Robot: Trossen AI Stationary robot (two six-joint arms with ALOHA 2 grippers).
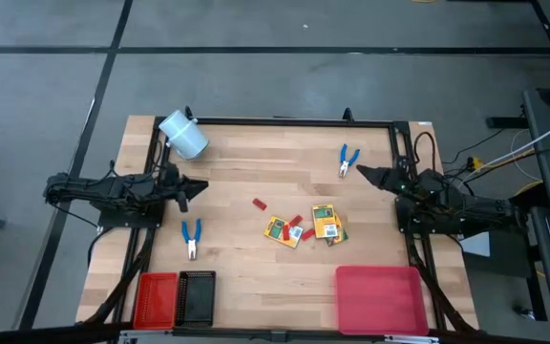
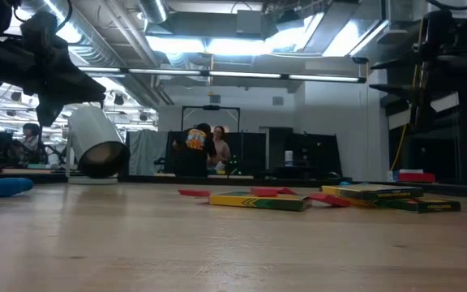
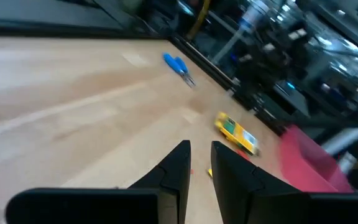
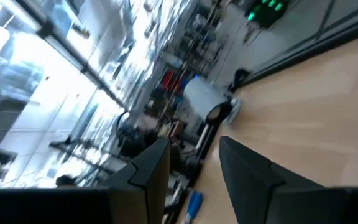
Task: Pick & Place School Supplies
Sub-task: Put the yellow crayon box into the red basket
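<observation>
High view showed the pale wooden surface (image 1: 256, 239) from above, with both dark arms held back at its side edges. The left gripper (image 1: 199, 187) hovered over the left part of the surface, its fingers (image 3: 178, 167) set with only a narrow gap between them and nothing held. The right gripper (image 1: 363, 173) hovered at the right, its fingers (image 4: 151, 163) spread apart and empty.

Near the middle lay three flat yellow-and-green crayon boxes: the left crayon box (image 1: 283, 230) tilted, the right crayon box (image 1: 326, 223) just beside it, lying partly on the third. Small red rectangular pieces (image 1: 296, 221) lay between and around the boxes, and one separate red piece (image 1: 259, 203) lay a little to their left. One pair of blue-handled pliers (image 1: 191, 238) lay on the left side, nearer than the left gripper. A second pair of blue-handled pliers (image 1: 349, 159) lay toward the far right, just beside the right gripper.

A pale blue-white cylinder (image 1: 183, 135) lay on its side at the far left corner, close to the left arm. Along the near edge sat a small red tray (image 1: 156, 298) touching a small black tray (image 1: 197, 295), and at the near right a larger flat red tray (image 1: 380, 298). In the low view, people (image 2: 201, 150) stood in the room far behind the surface.
</observation>
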